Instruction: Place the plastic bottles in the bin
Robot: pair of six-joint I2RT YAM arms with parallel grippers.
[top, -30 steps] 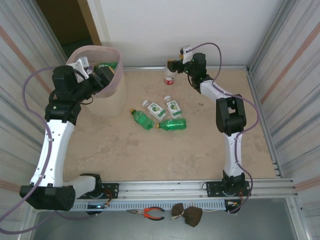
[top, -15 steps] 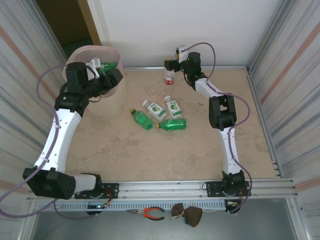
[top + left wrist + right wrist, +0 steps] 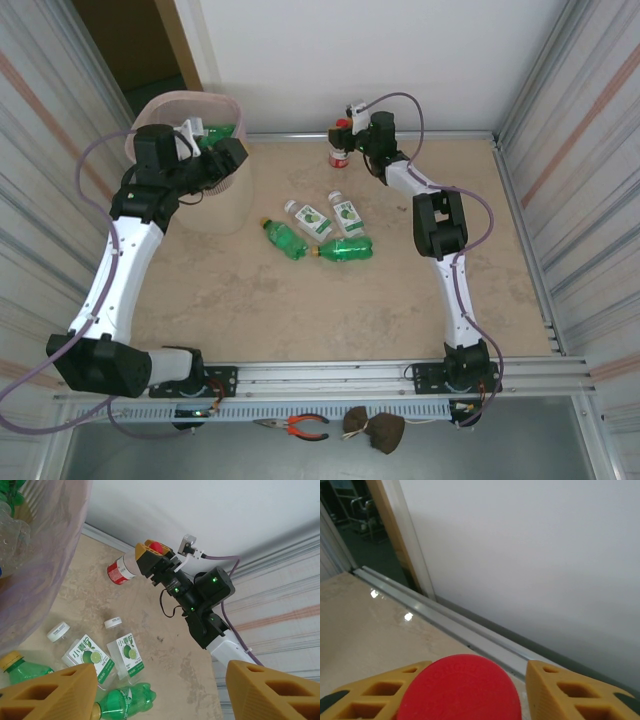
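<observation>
"Top external view: the right gripper (image 3: 345,130) is reaching to the far wall, over the small clear plastic bottle with the red label (image 3: 339,156). Which way is it pointing?"

"It is standing roughly upright, its long axis running up into the claw. On the right wrist view its round red cap (image 3: 462,687) is sitting between the two yellow fingers (image 3: 380,690). Whether they are pinching it, I cannot tell."

"And the left gripper (image 3: 228,152)?"

"Hovering at the tall translucent pinkish bin (image 3: 160,100), fingers spread wide, holding nothing. The bin is lying well to the bottle's left, so I am expecting a lift, then a long leftward sweep. Four other bottles (image 3: 308,218) are lying mid-table between them."
</observation>
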